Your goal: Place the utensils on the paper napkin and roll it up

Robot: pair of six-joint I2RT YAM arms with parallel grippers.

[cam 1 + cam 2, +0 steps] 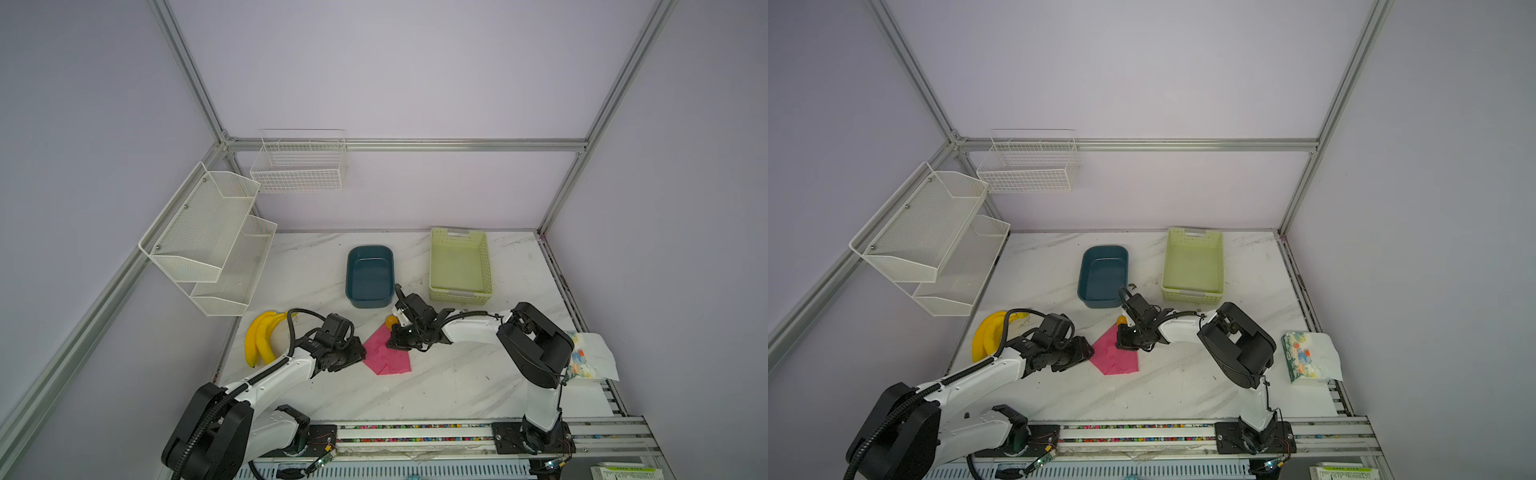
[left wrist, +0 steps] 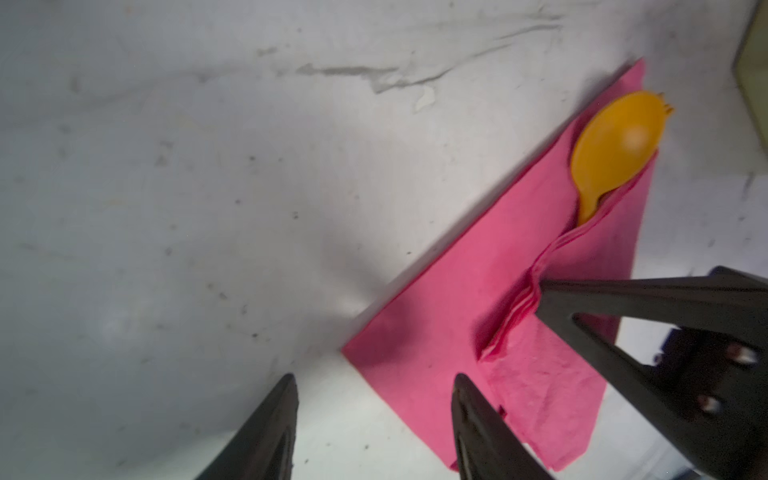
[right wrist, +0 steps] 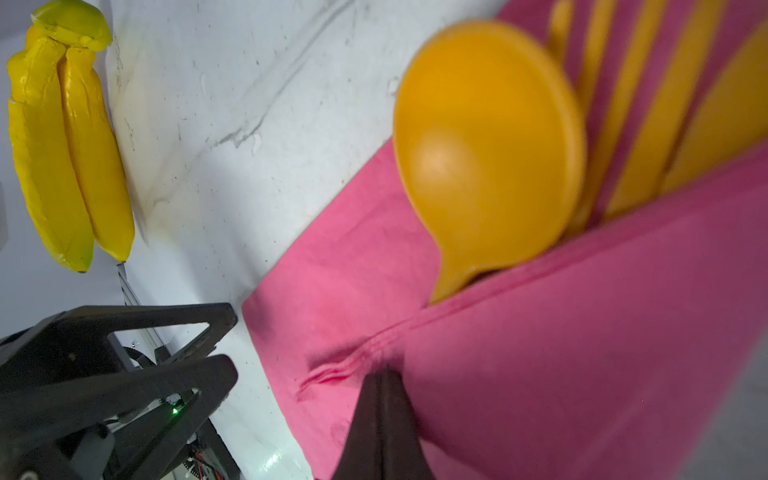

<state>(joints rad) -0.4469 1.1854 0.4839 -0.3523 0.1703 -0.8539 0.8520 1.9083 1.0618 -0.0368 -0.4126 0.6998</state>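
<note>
- Right gripper (image 3: 380, 376) is clamped shut, its tip pressing the folded edge of the paper napkin (image 2: 449, 299); whether it pinches paper, I can't tell.
- Left gripper (image 2: 376, 386) stands wide and empty at the napkin's corner.
- Utensils (image 2: 615, 145) lie on the napkin on the table (image 1: 457, 386), handles under the fold, spoon (image 3: 490, 137) bowl poking out.
- Placing looks done, one fold is over; the rolling is left, I reckon.

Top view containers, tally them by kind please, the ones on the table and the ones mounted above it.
Plastic bins on the table: 2, blue tub and green basket.
Mounted white metal racks: 2, wire basket and two-tier mesh shelf.
Total: 4.
</note>
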